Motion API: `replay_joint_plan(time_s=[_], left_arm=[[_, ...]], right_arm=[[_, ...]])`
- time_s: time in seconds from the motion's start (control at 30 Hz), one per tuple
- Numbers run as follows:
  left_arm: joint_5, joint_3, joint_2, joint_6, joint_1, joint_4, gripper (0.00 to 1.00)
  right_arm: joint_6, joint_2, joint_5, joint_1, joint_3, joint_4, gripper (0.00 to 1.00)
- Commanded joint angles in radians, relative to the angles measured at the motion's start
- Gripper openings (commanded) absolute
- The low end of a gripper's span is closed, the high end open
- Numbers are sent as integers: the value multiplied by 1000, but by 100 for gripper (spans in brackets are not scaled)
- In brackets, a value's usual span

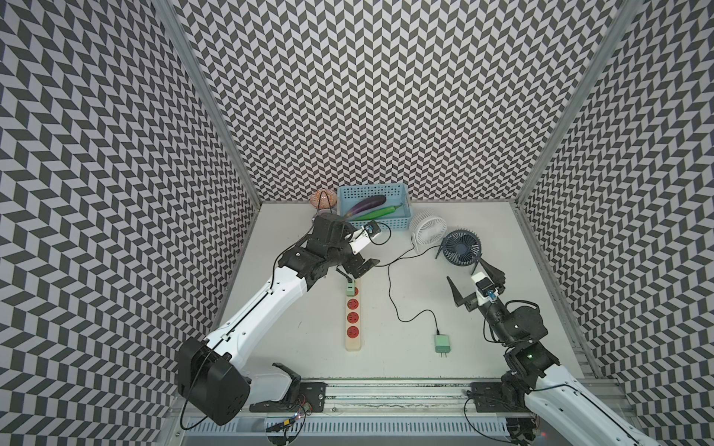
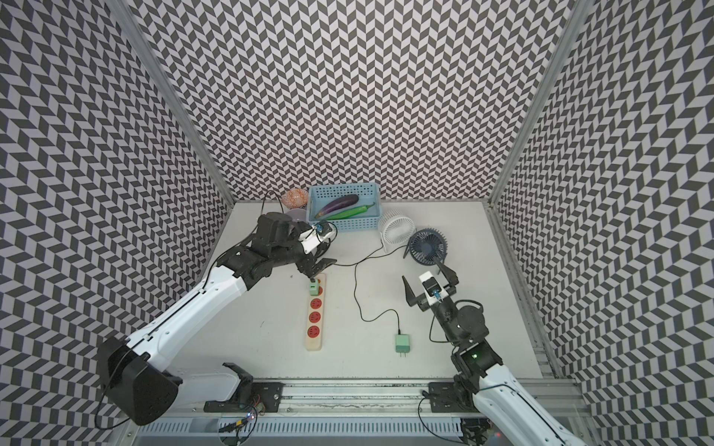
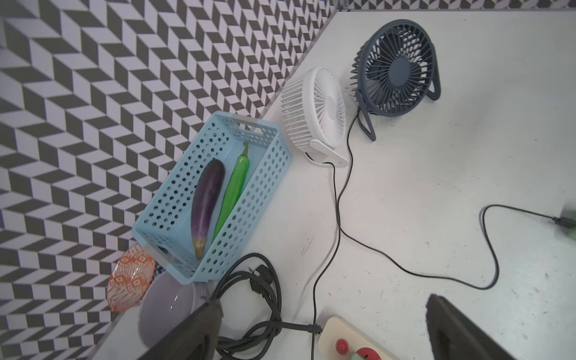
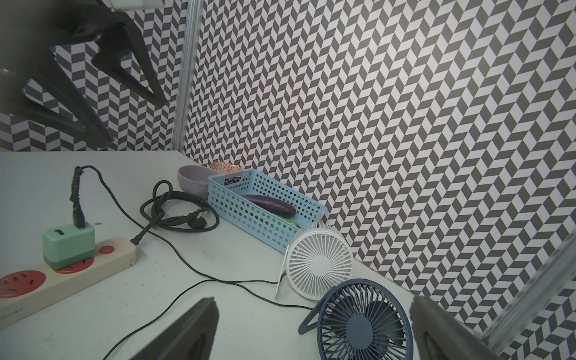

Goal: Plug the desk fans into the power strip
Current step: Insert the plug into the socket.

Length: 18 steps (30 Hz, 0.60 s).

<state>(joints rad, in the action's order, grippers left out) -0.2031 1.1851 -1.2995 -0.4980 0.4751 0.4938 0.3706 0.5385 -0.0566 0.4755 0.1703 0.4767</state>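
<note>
Left arm (image 1: 255,309) overhangs the power strip (image 1: 352,317); blue basket (image 1: 386,223) behind.

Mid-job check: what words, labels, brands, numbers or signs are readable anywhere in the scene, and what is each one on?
No words, brands or numbers can be read in any view.
Power symbol (a sign, not text): on the red button of the power strip.
Faint grey print on the power strip's side: too blurred to read.
Green adapter plugged into the strip: no marking visible.
</note>
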Motion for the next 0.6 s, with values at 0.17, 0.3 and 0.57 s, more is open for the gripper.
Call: replay_joint_plan(time_s=[0.17,0.3,0.57], left_arm=[[-11,-95,136,238,-85,-109,100],[-29,-218,232,272,-101,-170,100],[-162,-360,315,371,-251,-330,100]], right_arm=[[-159,29,-74,-5,139,-93,100],[-237,64,-2,-4,262,-271,100],[-527,151,47,-1,456,-545,100]])
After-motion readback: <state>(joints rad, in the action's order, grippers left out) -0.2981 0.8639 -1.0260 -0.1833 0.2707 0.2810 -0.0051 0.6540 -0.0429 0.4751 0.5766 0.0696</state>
